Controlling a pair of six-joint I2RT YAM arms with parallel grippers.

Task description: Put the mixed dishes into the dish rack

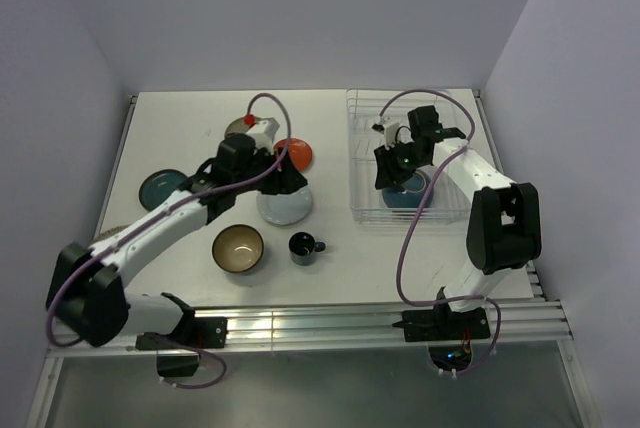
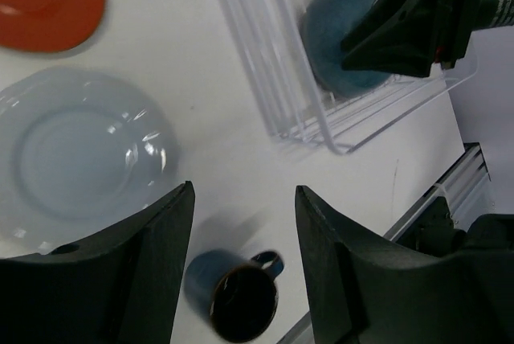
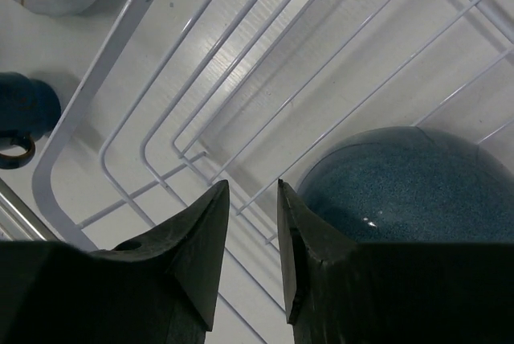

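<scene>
Black fingers (image 2: 152, 272) of the left gripper (image 2: 243, 191) fill the bottom of the left wrist view, spread wide with nothing between them but the white table (image 1: 180, 118) and the small black mug well below. They hang high over the far edge of the pale blue-white plate (image 2: 72, 159), clear of the small black mug (image 2: 237, 296), which stands upright on the table, touching neither.

In the top view the olive-brown bowl (image 1: 238, 248) sits left of the mug, near the front edge. The orange-red plate (image 1: 297, 154) lies just beyond the pale plate. The grey-olive plate (image 1: 238, 128) is farther still, partly hidden behind the left wrist. A teal dish (image 1: 160, 186) lies well to the left, beside the left arm's forearm.

The dish rack (image 1: 360, 163) stands at the far right. Inside it, at its near end, rests the teal-blue bowl (image 3: 401, 191), its speckled outer side turned up towards the right wrist camera.

The right gripper (image 3: 250, 187) hangs inside the rack just left of that bowl, above the wire floor. Its fingers (image 3: 189, 264) are parted by only a narrow gap and hold nothing. Whether the finger nearest the bowl touches it cannot be told. The right arm's own bulk and purple cable cover part of the rack from above.
</scene>
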